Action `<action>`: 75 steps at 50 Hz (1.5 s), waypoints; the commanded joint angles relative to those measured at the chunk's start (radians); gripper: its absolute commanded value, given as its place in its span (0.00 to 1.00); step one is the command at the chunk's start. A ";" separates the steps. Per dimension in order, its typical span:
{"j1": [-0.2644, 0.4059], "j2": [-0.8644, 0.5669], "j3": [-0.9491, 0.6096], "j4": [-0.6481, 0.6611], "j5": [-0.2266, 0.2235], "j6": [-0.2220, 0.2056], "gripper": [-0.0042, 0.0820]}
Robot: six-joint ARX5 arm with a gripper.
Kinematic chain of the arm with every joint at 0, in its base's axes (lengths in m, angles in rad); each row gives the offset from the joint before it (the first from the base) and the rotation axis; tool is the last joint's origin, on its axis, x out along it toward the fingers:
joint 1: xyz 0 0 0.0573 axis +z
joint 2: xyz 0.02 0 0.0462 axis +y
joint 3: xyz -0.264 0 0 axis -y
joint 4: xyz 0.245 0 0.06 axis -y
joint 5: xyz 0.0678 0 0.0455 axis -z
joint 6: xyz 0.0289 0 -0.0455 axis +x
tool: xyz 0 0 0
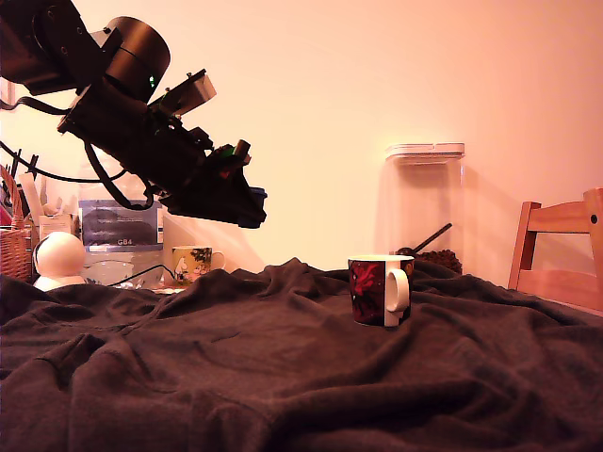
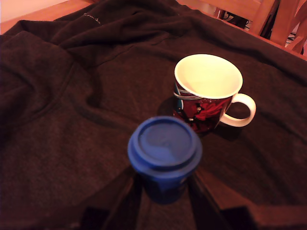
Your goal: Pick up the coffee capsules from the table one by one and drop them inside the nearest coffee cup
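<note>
Above the tabletop (image 1: 283, 377), up in the air, the gripper (image 2: 164, 189) is clamped on a blue coffee capsule (image 2: 164, 148), w/ its round flat face toward the wrist cam. Coffee cup (image 1: 380, 291) stands upright on the dark wrinkled fabric, well below the gripper & toward the exterior view's right of it; white inside looks empty in the wrist view, handle pointing to that view's right. Behind the cup: a clear lidded container (image 1: 426, 207); a wooden chair (image 1: 558, 250) further to the exterior view's right.
</note>
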 commanded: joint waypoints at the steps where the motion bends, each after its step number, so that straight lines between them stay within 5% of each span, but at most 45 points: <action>1: -0.017 -0.028 -0.013 -0.023 -0.002 -0.007 0.28; 35: -0.071 -0.028 0.010 -0.053 -0.004 0.006 0.28; 60: -0.149 -0.013 0.120 -0.162 -0.078 0.032 0.28; 75: -0.188 0.122 0.327 -0.316 -0.105 0.071 0.28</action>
